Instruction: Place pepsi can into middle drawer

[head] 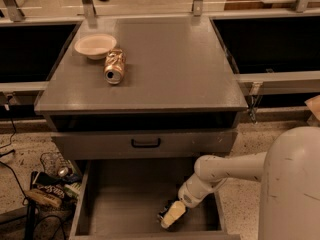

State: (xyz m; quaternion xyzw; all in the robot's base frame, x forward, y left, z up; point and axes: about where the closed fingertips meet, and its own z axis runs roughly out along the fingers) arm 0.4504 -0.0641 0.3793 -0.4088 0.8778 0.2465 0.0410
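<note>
At the far left, on the speckled floor beside the cabinet, lies one heap of cables and odds and ends point(47, 184). On the grey cabinet top point(170, 64) stand two things: one pale bowl point(95, 45) and, touching its near rim, one dented gold can point(114, 66) lying on its side. Below the top is one shut drawer front with a single black handle point(146, 143). Under it, the middle drawer point(125, 199) is pulled out, the only one open. On its floor near the front right sits one small dark can, apparently the pepsi can point(164, 212), right against the gripper point(172, 217). The gripper is down inside the drawer, and I cannot tell whether it clasps the can. One white arm point(225, 168) reaches to it from the robot's body point(292, 184) at the right.
</note>
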